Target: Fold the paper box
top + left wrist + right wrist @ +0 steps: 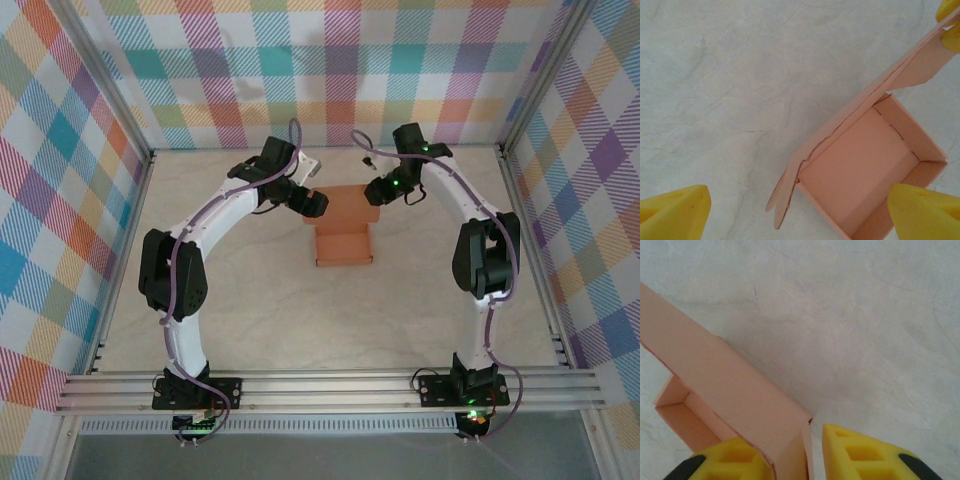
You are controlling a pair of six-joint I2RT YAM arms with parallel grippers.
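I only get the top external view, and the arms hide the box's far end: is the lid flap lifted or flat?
Observer: Lifted. In the left wrist view the lid flap is raised off the paper box, whose tray is open.
Operator: Does the right hand have it?
Observer: The right hand has a finger on each side of the flap's edge. I cannot tell whether it is clamped.
Operator: And the left hand?
Observer: The left hand is open wide, one finger over the tray, the other over the bare table.
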